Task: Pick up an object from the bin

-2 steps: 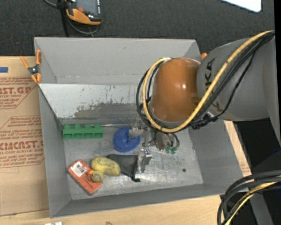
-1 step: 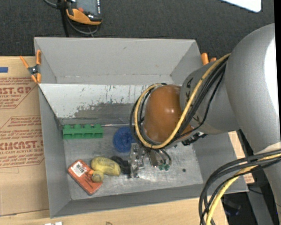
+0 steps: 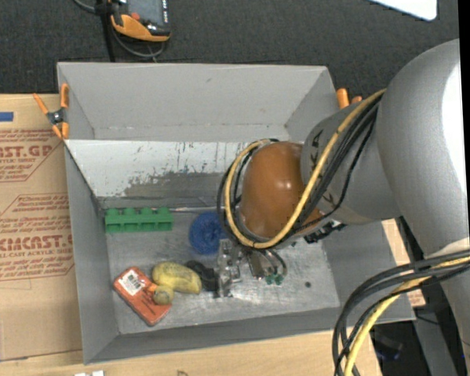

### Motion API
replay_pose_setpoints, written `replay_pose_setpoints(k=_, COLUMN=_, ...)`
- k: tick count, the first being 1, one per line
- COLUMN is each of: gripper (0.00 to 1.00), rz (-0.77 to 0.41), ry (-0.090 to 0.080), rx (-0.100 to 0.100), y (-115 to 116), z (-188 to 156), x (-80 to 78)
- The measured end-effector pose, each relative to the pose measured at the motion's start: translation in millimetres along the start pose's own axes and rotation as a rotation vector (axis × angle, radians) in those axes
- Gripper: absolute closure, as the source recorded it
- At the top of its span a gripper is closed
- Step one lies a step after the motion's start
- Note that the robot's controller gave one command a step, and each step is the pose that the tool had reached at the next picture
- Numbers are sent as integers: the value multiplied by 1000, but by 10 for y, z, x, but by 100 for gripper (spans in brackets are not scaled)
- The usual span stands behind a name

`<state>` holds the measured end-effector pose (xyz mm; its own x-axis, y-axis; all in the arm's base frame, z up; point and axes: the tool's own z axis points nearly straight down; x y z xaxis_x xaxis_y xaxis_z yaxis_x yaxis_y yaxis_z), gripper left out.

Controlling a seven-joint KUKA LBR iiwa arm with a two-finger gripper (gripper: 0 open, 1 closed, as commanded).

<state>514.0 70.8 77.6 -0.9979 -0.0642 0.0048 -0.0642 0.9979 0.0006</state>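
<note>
Pincer (image 3: 228,276) sat low; open or closed, could not tell. Yellow lump (image 3: 177,278) lay just left, long axis running left-right; blue lump (image 3: 206,232) close, far-left.

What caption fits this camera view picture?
Robot's tool down in the grey bin, near a yellow thing and a blue thing.

a robotics lab: cabled arm (image 3: 421,134) over a grey metal bin (image 3: 191,99).
</note>
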Motion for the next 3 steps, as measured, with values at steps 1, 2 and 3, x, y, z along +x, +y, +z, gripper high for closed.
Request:
replay_pose_setpoints(k=1, gripper=100, rz=-37, ry=-6, rx=0, y=73, z=-1170, x=-46)
replay_pose_setpoints(k=2, gripper=100, rz=-37, ry=-6, rx=0, y=74, z=-1170, x=-46)
replay_pose_setpoints(k=3, gripper=100, rz=-45, ry=2, rx=1, y=71, z=-1588, x=-36)
